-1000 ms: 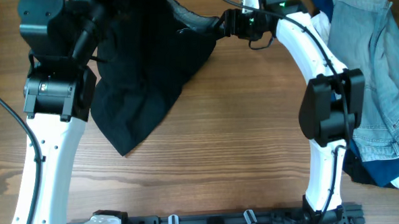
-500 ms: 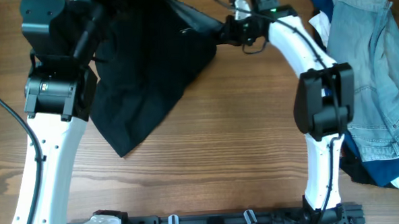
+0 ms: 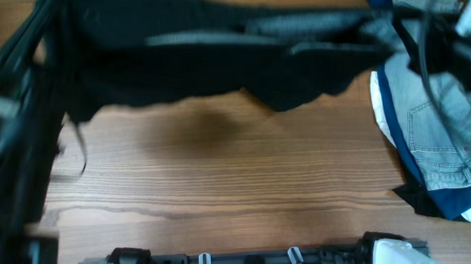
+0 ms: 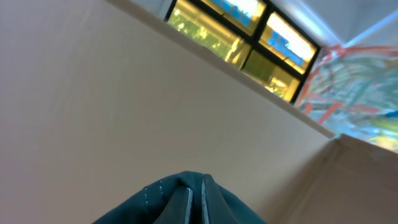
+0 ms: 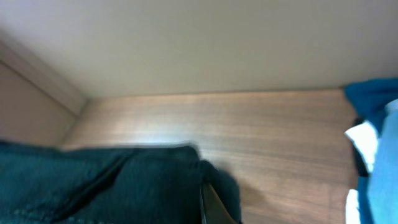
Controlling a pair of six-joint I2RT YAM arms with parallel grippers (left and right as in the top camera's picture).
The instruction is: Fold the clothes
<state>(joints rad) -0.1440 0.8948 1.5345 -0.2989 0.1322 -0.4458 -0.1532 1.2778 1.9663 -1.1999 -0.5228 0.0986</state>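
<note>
The clothes, black shorts (image 3: 216,61), hang stretched wide across the far half of the table, blurred by motion. A pale waistband lining (image 3: 294,24) shows along their upper edge. My left arm (image 3: 21,141) is a dark streak at the left end of the cloth, my right arm (image 3: 427,44) a streak at the right end. In the left wrist view, the left gripper (image 4: 196,202) is shut on a peak of dark fabric (image 4: 155,202) and faces a wall and windows. The right gripper (image 5: 205,202) is shut on the shorts' edge (image 5: 124,186) above the tabletop.
A pile of light-blue denim (image 3: 438,123), white and navy garments lies at the table's right edge, close to my right arm; its blue cloth (image 5: 373,106) shows in the right wrist view. A black rail (image 3: 249,263) runs along the front edge.
The right gripper has shut on the shorts. Both arms have swung apart, and the shorts have gone from a bunched drape at the left to a wide spread between the grippers.
</note>
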